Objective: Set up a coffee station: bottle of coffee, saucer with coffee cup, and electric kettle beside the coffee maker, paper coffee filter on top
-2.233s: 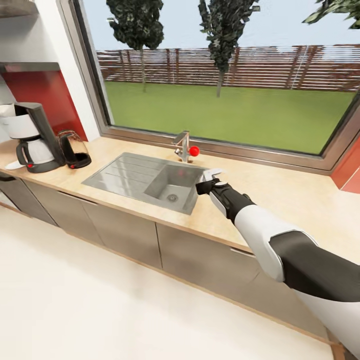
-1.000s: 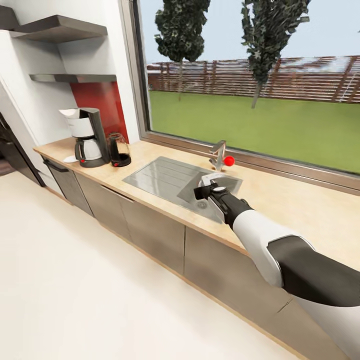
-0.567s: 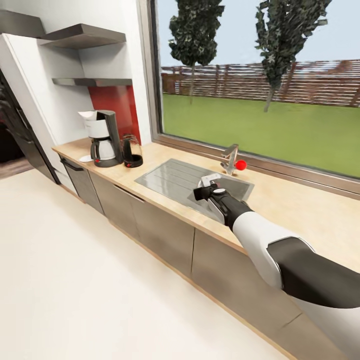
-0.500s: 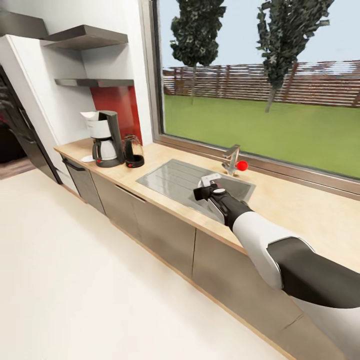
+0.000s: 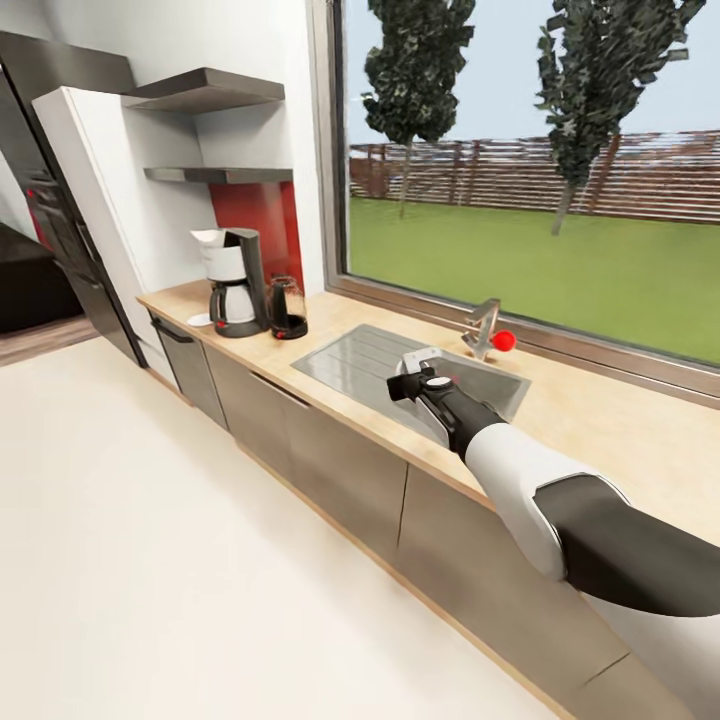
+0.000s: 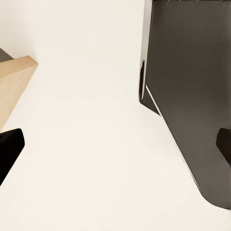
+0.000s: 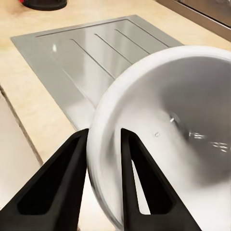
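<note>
Right claw (image 7: pixel 103 180) pinched shut on the rim of the cup (image 7: pixel 168 130), held above the sink (image 5: pixel 400 365) at frame centre. Cup looks rigid, smooth, probably slippery and breakable; the rim hold suits it. Coffee maker (image 5: pixel 233 282) and kettle (image 5: pixel 287 309) stand on the countertop (image 5: pixel 600 420) at middle left. Left claw: cannot tell its state

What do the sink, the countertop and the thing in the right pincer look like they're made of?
Sink: brushed metal, likely stainless steel; grey sheen, pressed drain grooves.
Countertop: pale tan, matte, perhaps laminate or wood; faint mottling.
Cup, its rim between the right pincer fingers: smooth glossy white, probably ceramic; soft reflections inside.
</note>
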Motion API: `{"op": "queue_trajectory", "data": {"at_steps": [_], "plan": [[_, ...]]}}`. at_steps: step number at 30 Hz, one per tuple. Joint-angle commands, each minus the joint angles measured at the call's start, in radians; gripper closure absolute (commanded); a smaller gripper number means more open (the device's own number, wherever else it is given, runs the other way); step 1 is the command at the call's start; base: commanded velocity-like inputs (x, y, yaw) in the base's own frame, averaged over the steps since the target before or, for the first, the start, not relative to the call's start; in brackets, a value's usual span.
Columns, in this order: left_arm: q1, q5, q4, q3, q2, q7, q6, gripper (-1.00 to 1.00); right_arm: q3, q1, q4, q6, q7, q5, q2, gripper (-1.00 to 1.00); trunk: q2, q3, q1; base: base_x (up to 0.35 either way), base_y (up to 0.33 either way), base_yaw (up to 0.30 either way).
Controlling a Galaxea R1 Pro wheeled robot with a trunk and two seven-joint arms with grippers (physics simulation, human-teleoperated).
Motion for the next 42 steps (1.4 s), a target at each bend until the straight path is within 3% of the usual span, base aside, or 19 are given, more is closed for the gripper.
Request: {"op": "queue_trajectory", "data": {"at_steps": [1, 42], "plan": [[0.000, -0.011, -0.001, 0.008, 0.000, 0.003, -0.001, -1.00, 0.003, -0.001, -0.002, 0.006, 0.002, 0.001, 0.000, 1.00, -0.002, 0.000, 0.001, 0.000, 0.000, 0.133], [0.000, -0.011, -0.038, 0.009, -0.004, -0.012, -0.008, -1.00, 0.003, -0.001, -0.002, 0.006, 0.002, 0.001, 0.000, 1.00, -0.002, 0.050, 0.001, 0.000, 0.000, 0.179]]}}
